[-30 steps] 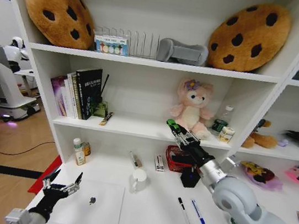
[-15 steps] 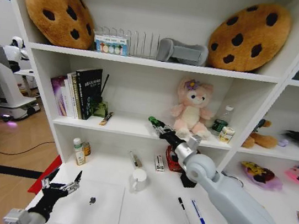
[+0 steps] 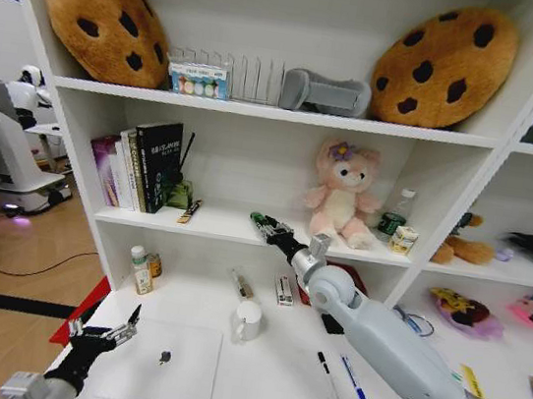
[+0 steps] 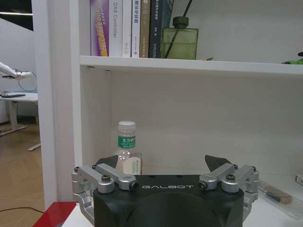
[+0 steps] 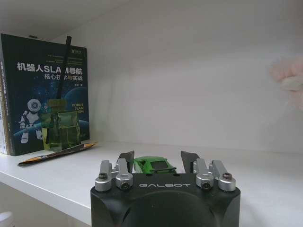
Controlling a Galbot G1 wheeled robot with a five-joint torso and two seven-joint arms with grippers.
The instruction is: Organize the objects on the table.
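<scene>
Green toy car point(image 5: 153, 164) sits on the middle shelf point(image 3: 223, 223), between the parted fingertips of the right hand point(image 3: 261, 224), which grips nothing. Left hand point(image 3: 101, 330) hovers spread wide and empty at the table point(image 3: 271, 379) edge, beside the silver laptop point(image 3: 168, 369).

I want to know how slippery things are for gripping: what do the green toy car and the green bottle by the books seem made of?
The green toy car, on the shelf between the right gripper's open fingers, looks like glossy painted metal or hard plastic: it shows sharp highlights; which one is unclear. The green bottle looks like tinted glass or clear plastic, since the book cover shows through it.
</scene>
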